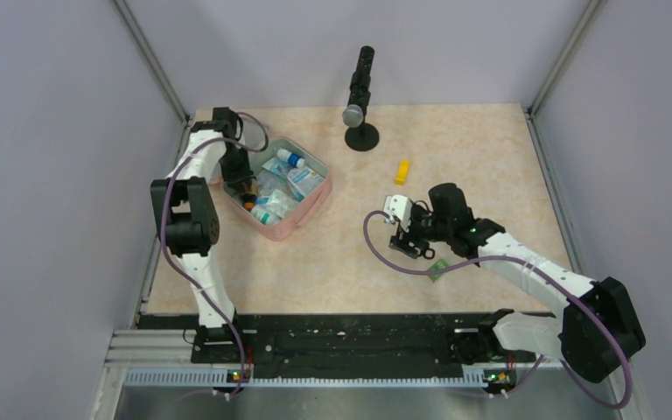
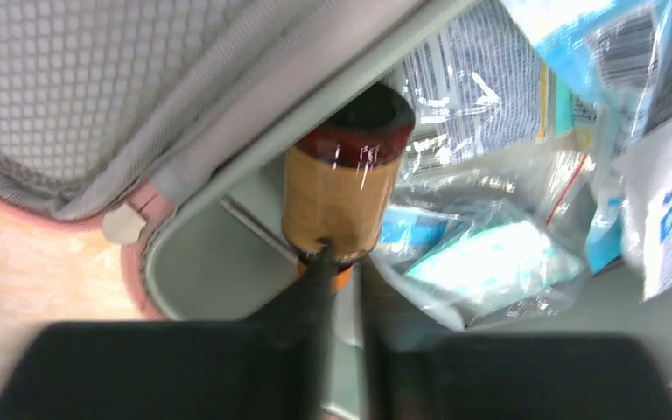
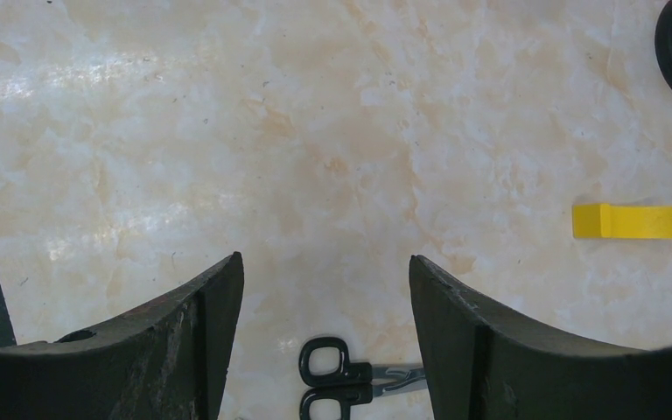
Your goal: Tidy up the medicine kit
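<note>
Beige marbled desk (image 1: 490,157) between grey walls (image 1: 52,131). The medicine kit (image 1: 299,219) lies open at rear left; the left claw (image 2: 341,271) is nearly shut beside an amber bottle (image 2: 337,197), apparently seating it in a corner. The right claw (image 3: 324,271) hangs released above scissors (image 3: 332,381). Print on the packets (image 2: 490,262) is too blurred to read.
</note>
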Action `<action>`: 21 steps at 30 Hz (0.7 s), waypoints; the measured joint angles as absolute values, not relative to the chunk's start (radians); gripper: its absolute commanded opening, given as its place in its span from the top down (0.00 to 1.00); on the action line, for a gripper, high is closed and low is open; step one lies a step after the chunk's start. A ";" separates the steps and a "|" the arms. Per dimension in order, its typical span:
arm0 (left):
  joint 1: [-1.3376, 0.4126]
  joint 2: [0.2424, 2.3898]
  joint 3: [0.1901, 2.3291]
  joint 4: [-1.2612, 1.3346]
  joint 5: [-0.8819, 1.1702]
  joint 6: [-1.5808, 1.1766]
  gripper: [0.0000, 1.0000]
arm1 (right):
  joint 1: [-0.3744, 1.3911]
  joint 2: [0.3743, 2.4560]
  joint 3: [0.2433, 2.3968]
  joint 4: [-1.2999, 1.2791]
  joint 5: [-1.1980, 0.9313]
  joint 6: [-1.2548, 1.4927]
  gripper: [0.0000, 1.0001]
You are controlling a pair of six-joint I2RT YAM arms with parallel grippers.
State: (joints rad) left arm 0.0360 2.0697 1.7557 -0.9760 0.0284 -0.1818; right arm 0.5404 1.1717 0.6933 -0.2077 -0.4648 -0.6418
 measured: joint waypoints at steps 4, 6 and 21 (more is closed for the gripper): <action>0.040 2.021 1.715 -0.981 0.035 -0.214 0.93 | 0.540 1.172 0.693 -0.208 -0.465 -0.642 0.31; 0.040 2.001 1.690 -0.983 0.041 -0.226 0.82 | 0.540 1.172 0.693 -0.208 -0.465 -0.642 0.31; 0.043 2.108 1.837 -0.947 0.021 -0.155 0.52 | 0.540 1.172 0.693 -0.208 -0.467 -0.635 0.31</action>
